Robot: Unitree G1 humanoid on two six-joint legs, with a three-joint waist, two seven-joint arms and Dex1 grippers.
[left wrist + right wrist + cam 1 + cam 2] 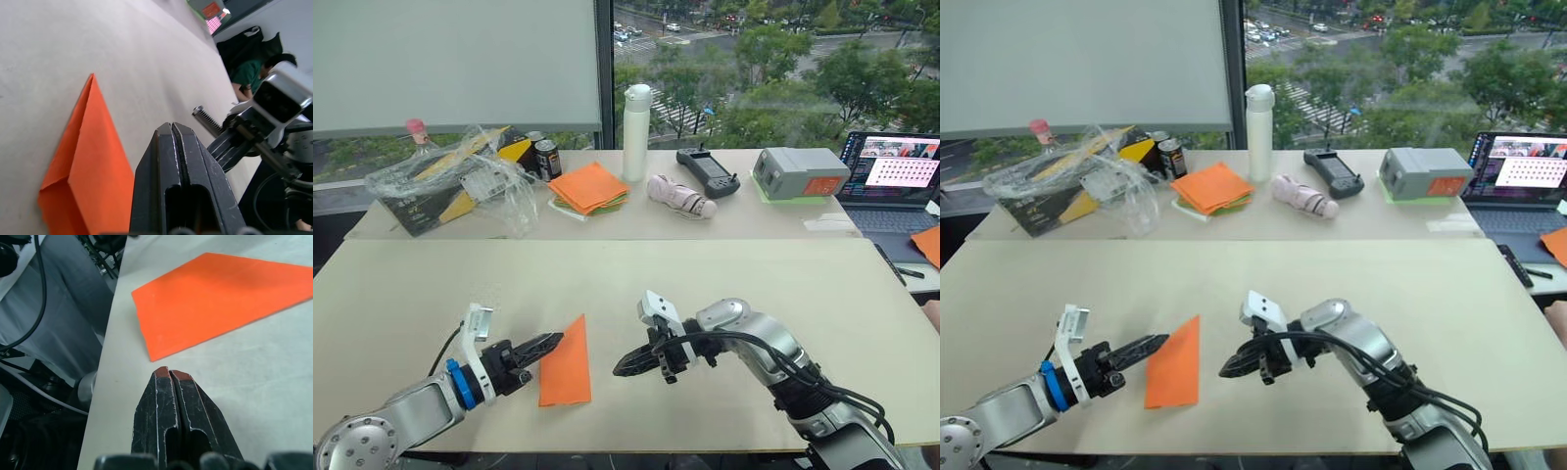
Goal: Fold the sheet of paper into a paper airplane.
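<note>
The folded sheet of paper (567, 364) lay flat on the counter (724, 284) between my clenched, empty pincers, long axis running away from me; my left pincer (544, 345) hung near its edge, my right pincer (628, 363) just beside.

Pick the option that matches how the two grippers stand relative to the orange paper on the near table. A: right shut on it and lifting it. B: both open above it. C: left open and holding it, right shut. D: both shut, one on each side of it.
D: the left gripper and right gripper have their fingers pressed together, flanking the folded orange paper lying flat on the table.
</note>
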